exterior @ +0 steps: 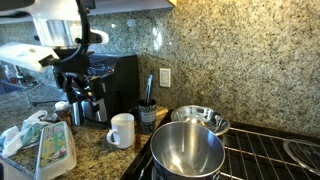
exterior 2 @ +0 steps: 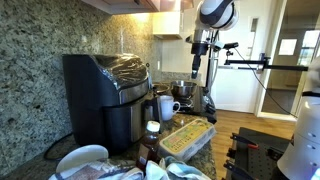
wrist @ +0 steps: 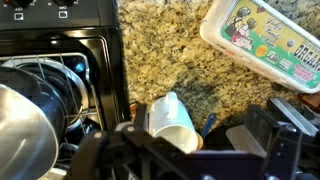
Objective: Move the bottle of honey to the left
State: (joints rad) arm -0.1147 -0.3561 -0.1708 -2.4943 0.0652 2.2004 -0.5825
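Bottle of honey (exterior: 63,112) stands on the granite counter (wrist: 170,55), just beside the egg carton (exterior: 54,150), w/ the white mug (exterior: 122,130) near on its other side; it also shows in an exterior view (exterior 2: 151,140). Gripper (exterior: 78,95) hangs high up, off to one side of it, near the black appliance (exterior 2: 105,95). Fingers look spread apart, empty, though dim. Best approach: move over the bottle, then drop straight down, clamp below the cap, lift a bit before shifting left, clear of the carton & mug.
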